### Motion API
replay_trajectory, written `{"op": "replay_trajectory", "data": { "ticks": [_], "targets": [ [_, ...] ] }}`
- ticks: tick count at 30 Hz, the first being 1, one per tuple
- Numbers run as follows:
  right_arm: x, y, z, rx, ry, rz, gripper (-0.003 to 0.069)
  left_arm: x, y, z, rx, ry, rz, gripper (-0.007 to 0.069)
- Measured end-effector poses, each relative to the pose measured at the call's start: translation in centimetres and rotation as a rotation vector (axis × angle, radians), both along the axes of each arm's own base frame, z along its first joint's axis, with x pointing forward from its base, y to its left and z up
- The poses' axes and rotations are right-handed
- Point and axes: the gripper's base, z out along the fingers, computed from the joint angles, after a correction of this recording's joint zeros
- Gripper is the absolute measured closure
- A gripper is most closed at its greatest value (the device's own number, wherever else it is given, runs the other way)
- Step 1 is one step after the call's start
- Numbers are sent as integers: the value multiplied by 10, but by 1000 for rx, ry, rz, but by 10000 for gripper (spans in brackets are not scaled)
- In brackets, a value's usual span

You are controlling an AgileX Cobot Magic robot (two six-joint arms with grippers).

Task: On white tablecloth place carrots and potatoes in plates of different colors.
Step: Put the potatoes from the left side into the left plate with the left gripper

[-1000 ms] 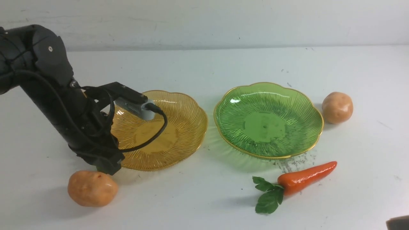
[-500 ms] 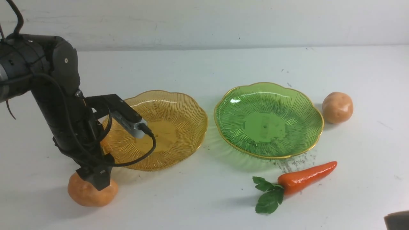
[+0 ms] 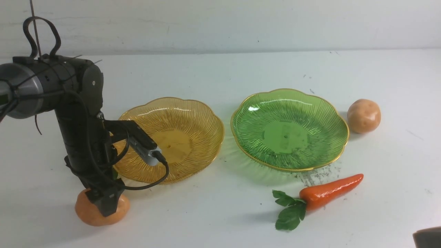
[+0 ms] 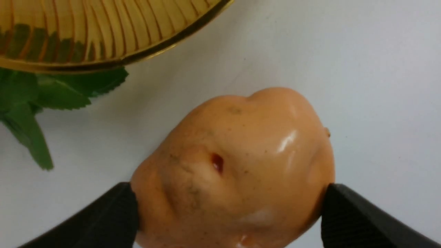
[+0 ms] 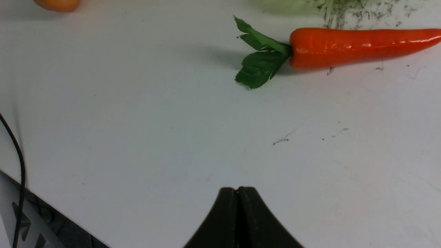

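Currently, progress: 0 of 4 items plated; you see the yellow plate (image 3: 193,113) and green plate (image 3: 310,113) holding nothing.
Left gripper (image 3: 106,206): open around near potato (image 4: 241,162), which sits on the tablecloth (image 3: 220,213) just beside the yellow plate.
Right gripper (image 5: 237,188): closed, holding nothing.
Far potato (image 3: 363,115): beside the green plate.
Carrot 1 (image 3: 330,191): in front of the green plate.
Carrot 2: only its leaves (image 4: 51,93) show, at the yellow plate's rim.
Remaining: you likely have all 4 placements left.

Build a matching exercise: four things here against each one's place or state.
1. left rounded tan toy potato
2. right rounded tan toy potato
3. glossy orange toy carrot
4. right gripper

A. beside green ribbed plate's right rim
B. shut, holding nothing
C. between left gripper's fingers
D. in front of green ribbed plate

Pairs: 1-C, 2-A, 3-D, 4-B
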Motion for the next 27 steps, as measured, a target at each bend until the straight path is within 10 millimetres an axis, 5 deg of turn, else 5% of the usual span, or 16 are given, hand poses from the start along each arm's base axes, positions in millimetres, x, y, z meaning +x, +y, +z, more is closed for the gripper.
{"op": "replay_trajectory", "data": {
  "ticks": [12, 27],
  "targets": [
    [1, 0, 1, 1, -15, -9, 673, 2, -1, -2, 0, 19, -7, 4],
    [2, 0, 1, 1, -20, -12, 673, -6, 0, 27, -14, -81, 28, 41]
  ]
}}
